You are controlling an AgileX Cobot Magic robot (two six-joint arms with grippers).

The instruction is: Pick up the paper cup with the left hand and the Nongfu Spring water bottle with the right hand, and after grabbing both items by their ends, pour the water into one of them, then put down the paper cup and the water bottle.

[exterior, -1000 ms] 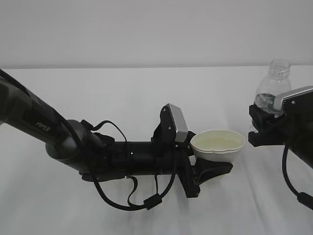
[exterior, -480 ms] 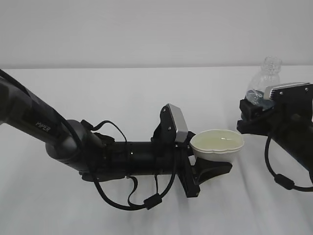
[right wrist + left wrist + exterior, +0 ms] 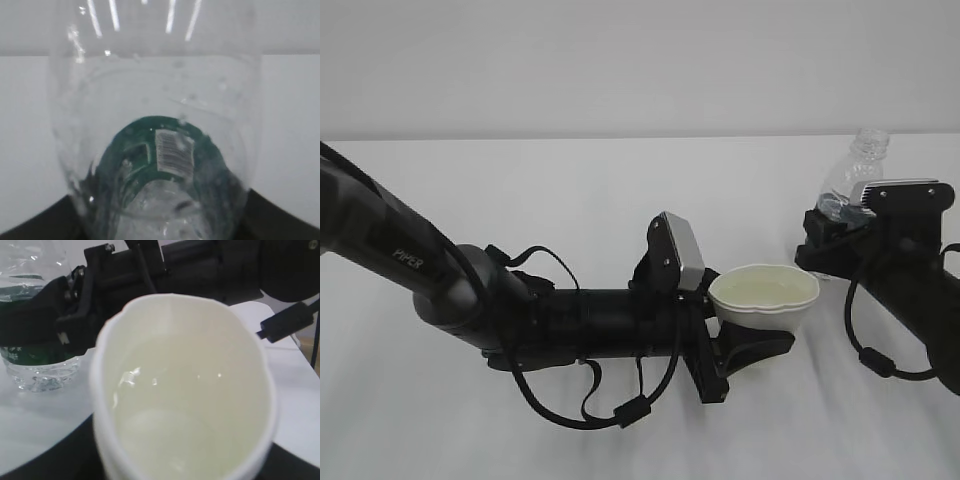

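At centre frame, the left hand (image 3: 752,338) grips the paper cup (image 3: 764,296), holding water (image 3: 165,420). At right, the right hand (image 3: 835,250) clamps the Nongfu Spring water bottle (image 3: 848,178) — seemingly near-empty. Pouring looks done; next — set both down upright.

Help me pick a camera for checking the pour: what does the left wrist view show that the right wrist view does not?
Only the left wrist view shows the paper cup, its squeezed rim and the water pooled inside, plus the right hand clamped on the bottle from outside and the bottle's base. Only the right wrist view looks through the bottle from close up, showing the barcode on its green label. Both share the Nongfu Spring water bottle and the white table.
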